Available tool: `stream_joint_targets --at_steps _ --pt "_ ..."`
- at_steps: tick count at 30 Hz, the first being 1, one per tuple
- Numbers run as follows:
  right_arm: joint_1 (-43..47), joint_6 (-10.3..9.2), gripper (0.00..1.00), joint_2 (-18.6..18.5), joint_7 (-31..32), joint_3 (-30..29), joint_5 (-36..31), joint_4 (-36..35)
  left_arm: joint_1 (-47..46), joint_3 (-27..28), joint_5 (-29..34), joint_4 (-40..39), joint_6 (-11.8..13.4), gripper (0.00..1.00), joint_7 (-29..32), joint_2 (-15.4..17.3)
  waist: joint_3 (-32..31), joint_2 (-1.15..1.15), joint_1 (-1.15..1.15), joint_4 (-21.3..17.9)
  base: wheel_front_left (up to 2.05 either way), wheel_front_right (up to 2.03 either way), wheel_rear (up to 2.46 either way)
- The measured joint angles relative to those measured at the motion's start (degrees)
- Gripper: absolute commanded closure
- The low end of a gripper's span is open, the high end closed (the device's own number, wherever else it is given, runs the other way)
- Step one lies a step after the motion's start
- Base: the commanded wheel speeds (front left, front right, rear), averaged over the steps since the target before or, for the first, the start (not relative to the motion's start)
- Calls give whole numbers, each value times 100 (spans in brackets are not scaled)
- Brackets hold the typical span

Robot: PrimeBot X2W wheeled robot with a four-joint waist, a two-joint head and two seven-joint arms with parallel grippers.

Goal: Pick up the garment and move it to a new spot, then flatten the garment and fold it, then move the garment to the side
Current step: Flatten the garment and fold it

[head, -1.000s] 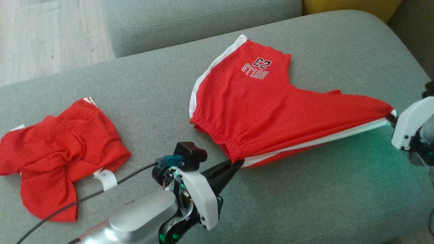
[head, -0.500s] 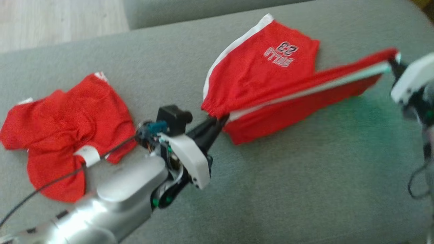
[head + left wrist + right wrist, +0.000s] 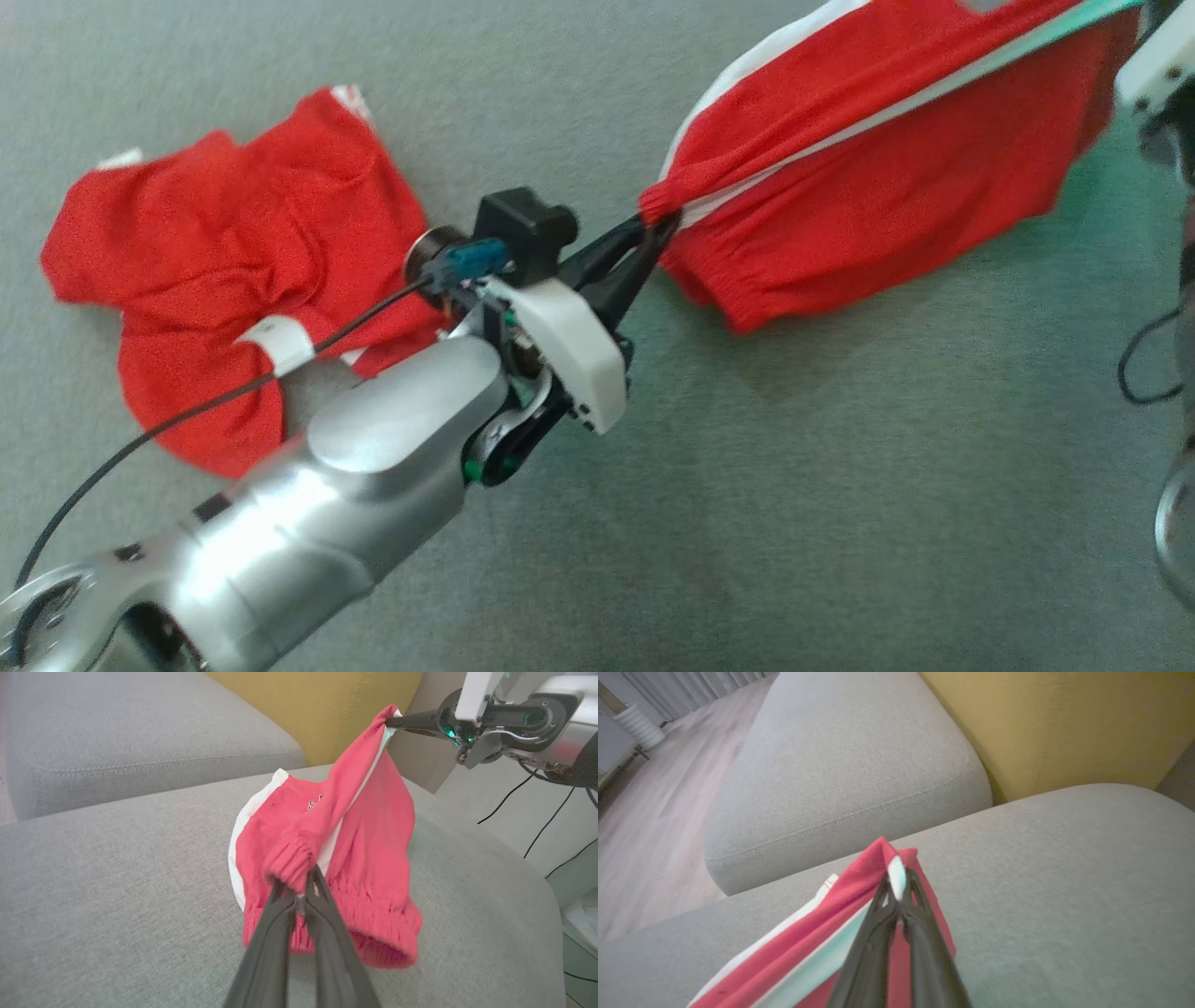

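Observation:
The garment (image 3: 887, 187) is a pair of red shorts with a white side stripe and an elastic waistband. It hangs stretched between my two grippers above the grey sofa cushion (image 3: 794, 485). My left gripper (image 3: 653, 219) is shut on the bunched waistband end; in the left wrist view its fingertips (image 3: 303, 891) pinch the gathered elastic of the shorts (image 3: 369, 849). My right gripper (image 3: 390, 721) is shut on the opposite corner, held higher. The right wrist view shows that gripper (image 3: 899, 896) clamping the striped corner of the shorts (image 3: 840, 952).
A second red garment (image 3: 215, 261) lies crumpled on the cushion at the left, partly under my left forearm. A yellow cushion (image 3: 317, 704) and another grey cushion (image 3: 840, 765) stand behind. Black cables (image 3: 546, 826) hang off the sofa's right edge.
The shorts have been lifted off the cushion and now hang folded along the stripe between both grippers. The head camera has tilted down, shifting the whole picture.

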Motion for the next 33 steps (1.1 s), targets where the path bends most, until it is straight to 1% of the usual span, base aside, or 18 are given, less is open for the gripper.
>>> stream_joint_targets --at_steps 2,3,4,10,16,20,21,22,23,24,29,33 --pt "-99 0 100 14 -73 -94 -94 87 -43 -3 0 43 -11 100 -2 -47 67 0 0 58 0 0 0" --pt "-271 0 100 25 -203 -268 -305 254 -110 -4 44 141 -53 100 -25 -125 192 0 0 178 0 0 0" --pt "-271 0 100 25 -203 -268 -305 254 -110 -4 44 141 -53 100 -25 -125 192 0 0 178 0 0 0" --pt "-547 0 100 59 -441 -576 -854 632 -256 -3 54 423 -181 100 -148 -328 484 0 -1 499 0 0 0" --pt "-778 0 100 18 -614 -821 -1246 869 -389 -8 92 636 -292 100 -211 -513 709 0 -1 685 0 0 0" --pt "-877 0 100 -35 -664 -1039 -1430 1006 -477 -9 129 765 -307 100 -297 -658 808 0 -1 785 0 0 0" --pt "-881 0 44 -42 -682 -1076 -1495 1027 -486 -10 133 803 -347 100 -296 -688 830 0 -2 798 0 0 0" --pt "-888 0 0 -54 -717 -1148 -1571 1036 -498 -16 133 842 -352 64 -296 -712 851 0 -2 809 0 0 0" --pt "-898 0 0 -74 -745 -1176 -1660 1062 -508 -16 133 873 -350 26 -296 -734 865 0 -1 822 0 0 0" --pt "-901 0 0 -81 -777 -1230 -1712 1072 -514 -14 133 903 -345 0 -298 -747 873 0 -1 833 0 0 0" --pt "-980 0 0 -75 -978 -1428 -1782 1176 -513 -2 131 1112 -342 0 -350 -766 834 0 -1 802 0 0 0" --pt "-1003 0 0 -65 -1244 -1468 -1657 1274 -497 4 124 1210 -336 0 -425 -761 725 0 -1 731 0 0 0"
